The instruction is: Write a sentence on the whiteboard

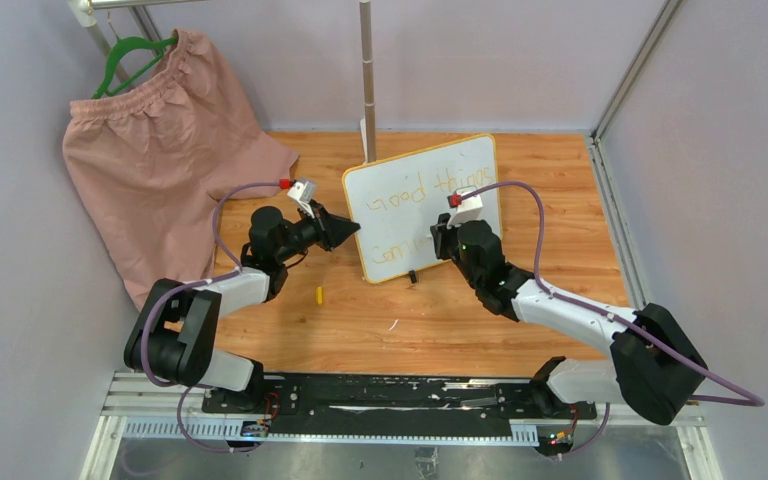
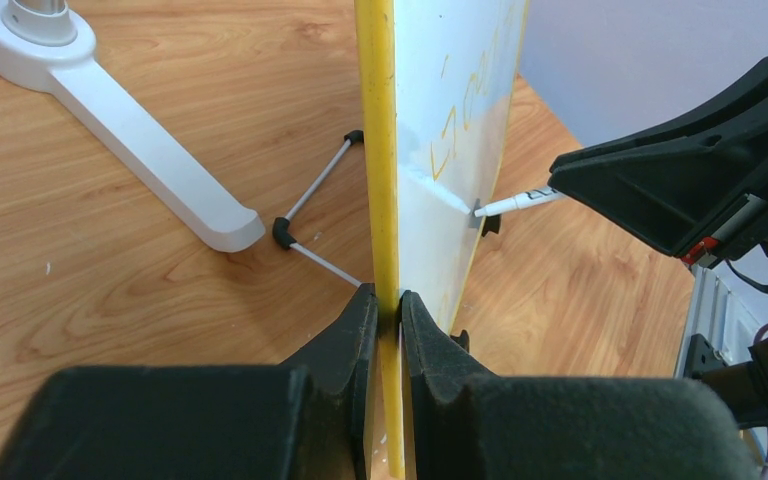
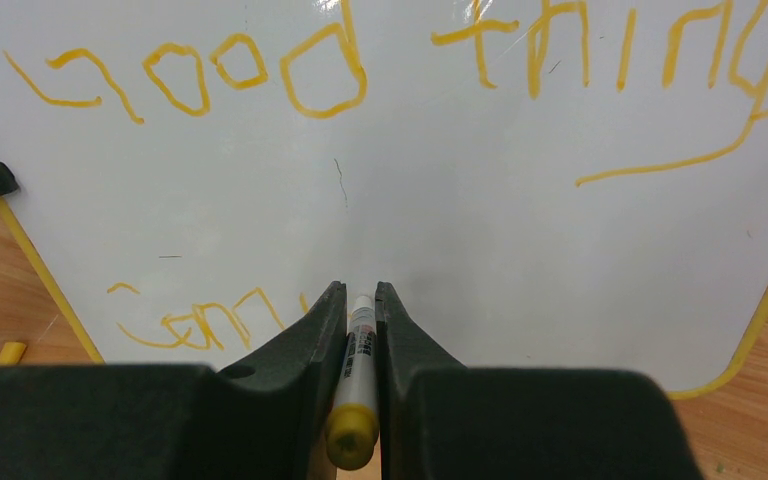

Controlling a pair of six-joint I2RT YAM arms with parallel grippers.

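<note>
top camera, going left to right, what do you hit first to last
pink garment on green hanger → left gripper → whiteboard → right arm's elbow. The right gripper, holding a marker, overlaps the whiteboard, so it's left out.

Robotics lab test cell. A wooden bench sits boxed in by plain pale walls and metal frame posts. A left arm and right arm, trailing purple cables, are bolted to a black rail at its near edge.
</note>
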